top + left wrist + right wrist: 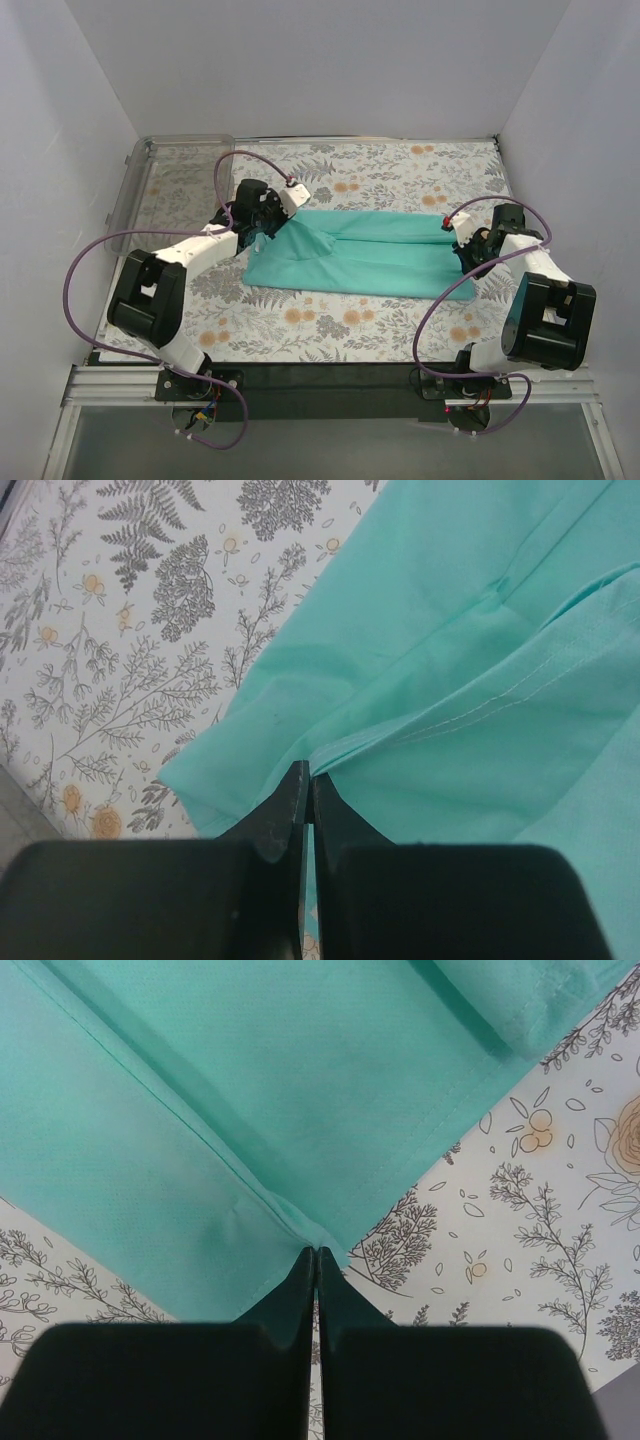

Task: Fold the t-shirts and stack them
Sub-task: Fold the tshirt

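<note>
One teal-green t-shirt (365,255) lies folded into a long band across the middle of the floral table. My left gripper (262,232) is at its left end, shut on a raised fold of the t-shirt (420,680); its fingers (290,800) pinch a hemmed edge. My right gripper (465,252) is at the right end, shut on a corner of the t-shirt (250,1110), with the cloth drawn to its fingertips (300,1265). Only this one shirt shows.
A clear plastic bin (165,190) stands at the back left of the table. White walls close in the left, back and right sides. The floral tablecloth (330,325) lies bare between the shirt and the arm bases.
</note>
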`<state>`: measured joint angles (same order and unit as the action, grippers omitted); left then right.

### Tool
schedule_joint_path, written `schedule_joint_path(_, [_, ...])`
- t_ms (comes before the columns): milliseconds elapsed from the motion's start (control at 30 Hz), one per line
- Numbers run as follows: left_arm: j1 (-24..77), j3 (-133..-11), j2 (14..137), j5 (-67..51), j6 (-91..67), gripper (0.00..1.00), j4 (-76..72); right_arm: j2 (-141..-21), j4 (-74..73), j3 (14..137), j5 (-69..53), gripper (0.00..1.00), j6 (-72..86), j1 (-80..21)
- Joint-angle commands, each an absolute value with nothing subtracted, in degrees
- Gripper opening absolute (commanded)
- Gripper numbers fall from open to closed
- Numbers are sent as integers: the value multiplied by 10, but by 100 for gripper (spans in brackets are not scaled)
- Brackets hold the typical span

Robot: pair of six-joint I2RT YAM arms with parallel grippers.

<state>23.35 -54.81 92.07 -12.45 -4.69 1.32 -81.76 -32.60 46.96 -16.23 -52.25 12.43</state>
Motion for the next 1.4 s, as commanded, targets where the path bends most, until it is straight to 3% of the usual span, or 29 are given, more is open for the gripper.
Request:
schedule_joint_path(0, [229,-580,929,-117,-47,0,6,-822,-312,498,-167,1,-513,127])
schedule_joint_path(1167, [211,-597,966,-121,-62,0,12,-862,-295,533,-178,2,-490,127])
schedule_joint_path(1300, [212,-606,969,-120,-73,0,11,-859,-285,533,-170,12,-475,128])
schedule_joint_path(1333, [212,-613,970,-111,-78,16,11,-854,-280,535,-167,21,-467,127])
schedule_joint_path(1367, [212,-616,969,-105,-95,24,11,-840,-277,536,-167,26,-451,127])
